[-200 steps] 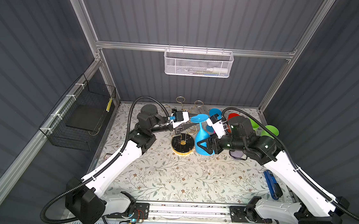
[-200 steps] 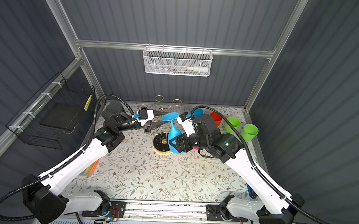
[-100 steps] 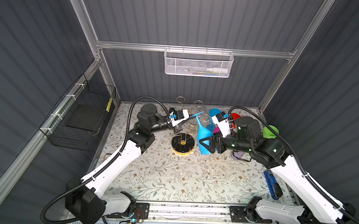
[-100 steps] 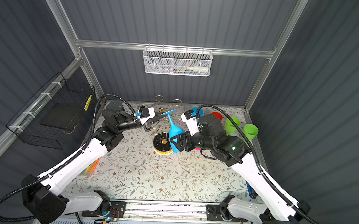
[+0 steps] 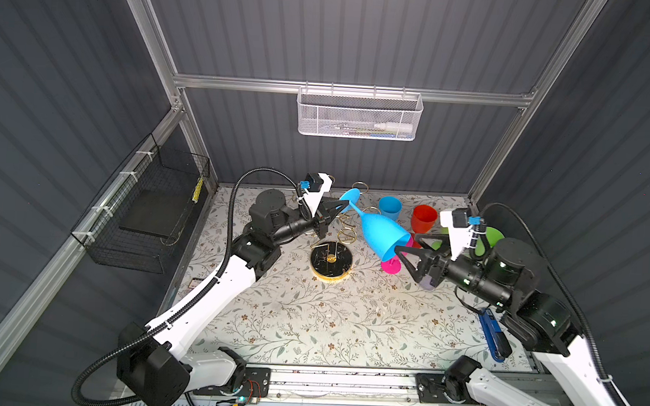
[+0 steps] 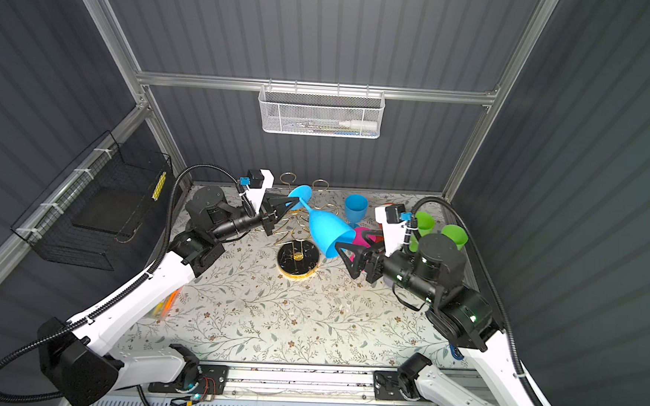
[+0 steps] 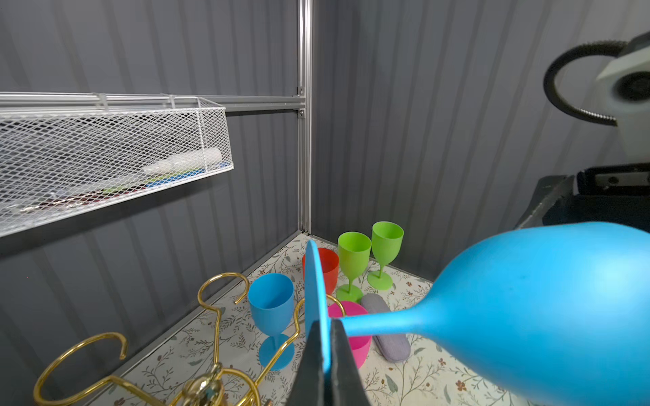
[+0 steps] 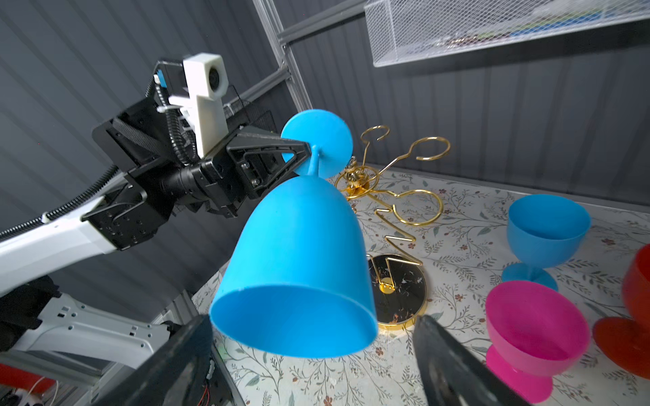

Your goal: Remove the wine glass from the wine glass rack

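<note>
The blue wine glass (image 5: 383,234) (image 6: 327,231) hangs tilted in the air over the wine glass rack. Its foot points back left and its open bowl points right and down. My left gripper (image 5: 338,205) (image 6: 294,202) (image 7: 325,325) (image 8: 305,152) is shut on the thin foot disc, next to the stem. My right gripper (image 5: 406,244) (image 6: 350,239) (image 8: 313,327) stands open with its fingers on either side of the bowl's rim (image 8: 292,327), not touching it. The wine glass rack (image 5: 331,259) (image 6: 298,258) (image 8: 401,291) is gold wire on a round black base; its looped arms (image 7: 218,309) are below the glass.
Several other glasses stand at the back right: blue (image 5: 389,208), red (image 5: 424,217), green (image 5: 489,237) and pink (image 5: 391,264). A grey case (image 7: 385,327) lies by them. A blue tool (image 5: 495,338) lies at the right edge. On the walls hang a white mesh basket (image 5: 358,115) and a black wire basket (image 5: 149,208).
My left gripper has shut on the glass's foot. My right gripper has let go of the bowl, opened wide and drawn back to the right. The glass has tipped from hanging straight to slanting.
</note>
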